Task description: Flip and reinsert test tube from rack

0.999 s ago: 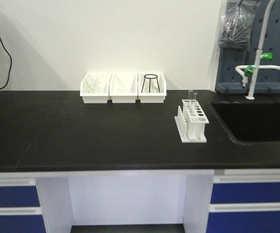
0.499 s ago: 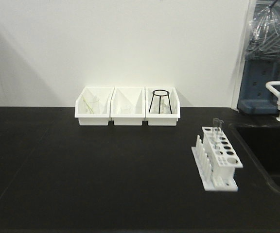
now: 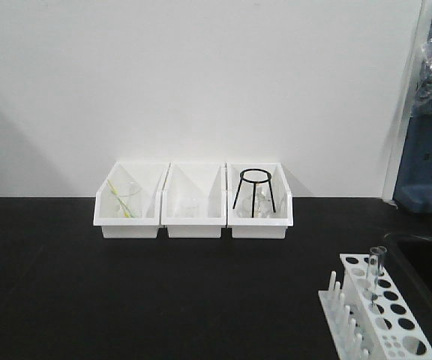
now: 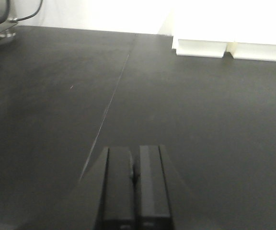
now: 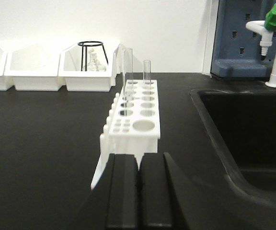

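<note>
A white wall [image 3: 201, 75] backs a black bench [image 3: 126, 285], with a sink [image 5: 253, 129] set into its right end. Three white bins [image 3: 193, 229] sit against the wall, well apart from the rack [image 5: 133, 141], which stands near the sink's edge. The right gripper [image 5: 139, 160] sits low, just in front of the rack's near end, fingers pressed together and holding nothing. The left gripper [image 4: 135, 154] is likewise closed and empty over bare bench. The tube [image 5: 127, 72] stands upright in a far hole of the rack's left row, with a second tube [image 5: 146, 76] beside it in the next row. I take the taller one as the target, on height alone.

As I judge the risks, the rack looks light and stands close to the sink. A closed gripper pushing forward, or a tube dragged sideways on the way out, could shove or tip it. The tubes are neighbours, so opened fingers may knock the second tube. Smooth glass may slip while being turned over, and the hole is a small target for reinsertion.

The right wrist view separates the two tubes. The front view crops the rack at its corner and shows what looks like one tube, possibly two overlapping. Only the left wrist view shows the left gripper.
</note>
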Controlling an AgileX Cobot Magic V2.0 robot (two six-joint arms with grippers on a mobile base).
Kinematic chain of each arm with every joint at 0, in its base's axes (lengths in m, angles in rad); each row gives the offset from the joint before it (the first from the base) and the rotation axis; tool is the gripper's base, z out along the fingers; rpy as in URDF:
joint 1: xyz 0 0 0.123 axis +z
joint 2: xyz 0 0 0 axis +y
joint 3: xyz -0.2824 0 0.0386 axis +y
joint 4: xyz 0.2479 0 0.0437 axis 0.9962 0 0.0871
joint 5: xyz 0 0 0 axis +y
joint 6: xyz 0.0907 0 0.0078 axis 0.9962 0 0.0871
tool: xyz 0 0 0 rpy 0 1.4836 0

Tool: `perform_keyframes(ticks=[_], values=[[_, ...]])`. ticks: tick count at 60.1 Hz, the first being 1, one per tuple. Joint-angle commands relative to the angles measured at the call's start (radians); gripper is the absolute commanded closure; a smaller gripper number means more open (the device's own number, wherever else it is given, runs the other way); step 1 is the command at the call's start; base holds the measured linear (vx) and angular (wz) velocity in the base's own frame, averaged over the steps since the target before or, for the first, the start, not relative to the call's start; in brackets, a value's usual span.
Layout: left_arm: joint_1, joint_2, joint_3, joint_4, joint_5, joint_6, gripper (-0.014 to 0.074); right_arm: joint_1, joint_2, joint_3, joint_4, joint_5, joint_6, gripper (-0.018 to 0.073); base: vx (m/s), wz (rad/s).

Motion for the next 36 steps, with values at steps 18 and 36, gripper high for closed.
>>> perform_keyframes(ticks=[18,36], values=[[-0.007,-0.003,0.002,-0.004,-0.088,0.0,0.0603,-0.007,-0.01,0.0,-0.013,-0.082,-0.002,0.0571,0.32,-0.05],[-0.007,-0.003,0.002,-0.004,-0.088,0.0,0.0603,-0.007,-0.01,0.0,-0.013,-0.082,-0.002,0.0571,0.08,-0.05]])
